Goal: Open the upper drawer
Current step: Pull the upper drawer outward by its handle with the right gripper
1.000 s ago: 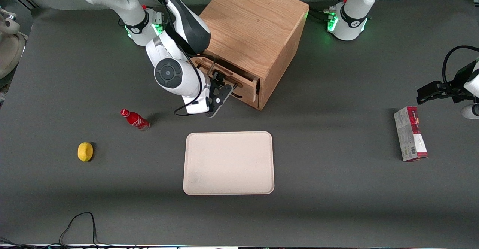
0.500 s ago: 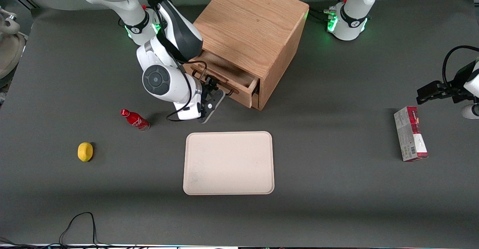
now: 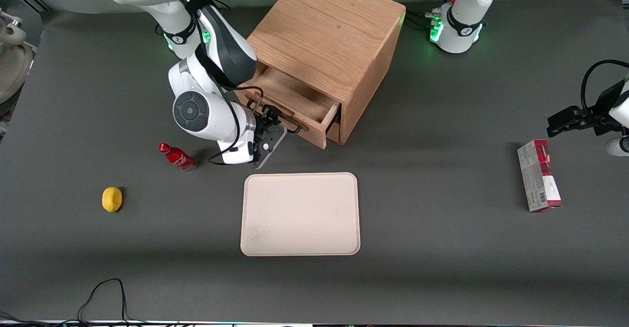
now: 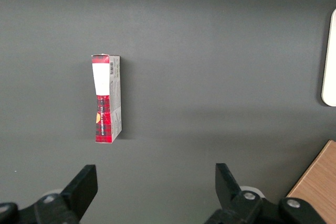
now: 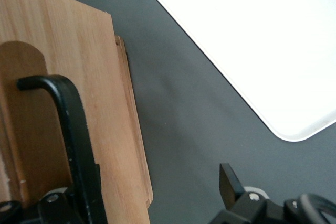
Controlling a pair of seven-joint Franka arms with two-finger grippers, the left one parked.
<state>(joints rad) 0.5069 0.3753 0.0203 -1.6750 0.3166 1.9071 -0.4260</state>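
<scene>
One drawer, the upper drawer, stands partly pulled out of the front of the wooden cabinet, and we can see into its shallow wooden inside. Its thin dark handle runs along the drawer front, and our claw sits right at that bar; the wrist view shows one finger close beside it, but the fingers are not closed on it. Nearer to the front camera than the cabinet lies a pale tray on the dark surface. Toward the working arm's end from the cabinet we see a red bottle and a lemon. Toward the parked arm's end lies a red and white box.
</scene>
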